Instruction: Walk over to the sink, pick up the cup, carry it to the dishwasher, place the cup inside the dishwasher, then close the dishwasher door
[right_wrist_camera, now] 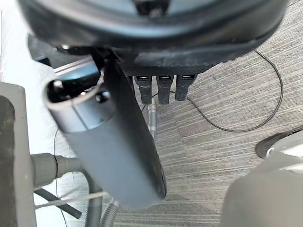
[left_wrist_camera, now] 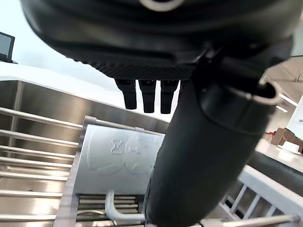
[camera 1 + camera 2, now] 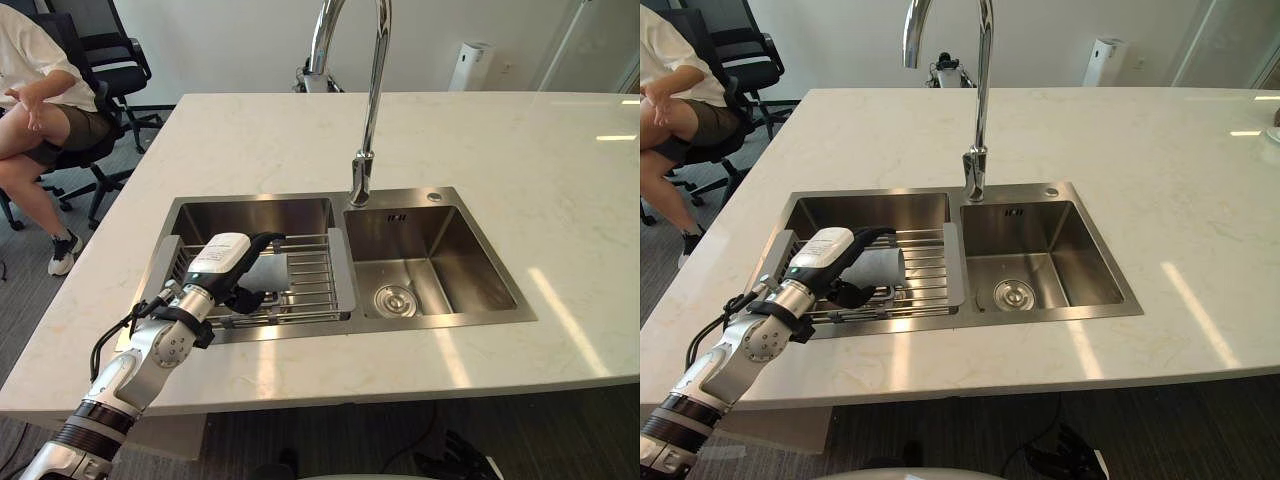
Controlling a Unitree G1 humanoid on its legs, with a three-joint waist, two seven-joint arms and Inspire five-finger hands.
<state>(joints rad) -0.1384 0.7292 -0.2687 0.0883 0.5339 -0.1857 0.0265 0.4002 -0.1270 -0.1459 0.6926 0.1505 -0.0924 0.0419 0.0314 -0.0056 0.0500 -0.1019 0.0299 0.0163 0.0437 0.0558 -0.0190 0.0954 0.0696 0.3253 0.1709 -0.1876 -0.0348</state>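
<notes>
A grey cup lies on its side on the wire rack set across the sink's left basin. My left hand reaches in from the counter's front edge and is at the cup. Its fingers arch over the cup's top, its thumb lies below it, and they look relaxed, not closed. In the left wrist view the cup's embossed side shows just past the fingers and the thumb. My right hand hangs open above the carpet.
A tall chrome tap rises between the two basins; the right basin has a drain. White marble counter surrounds the sink. A person sits on an office chair at the far left. A white cylinder stands behind the counter.
</notes>
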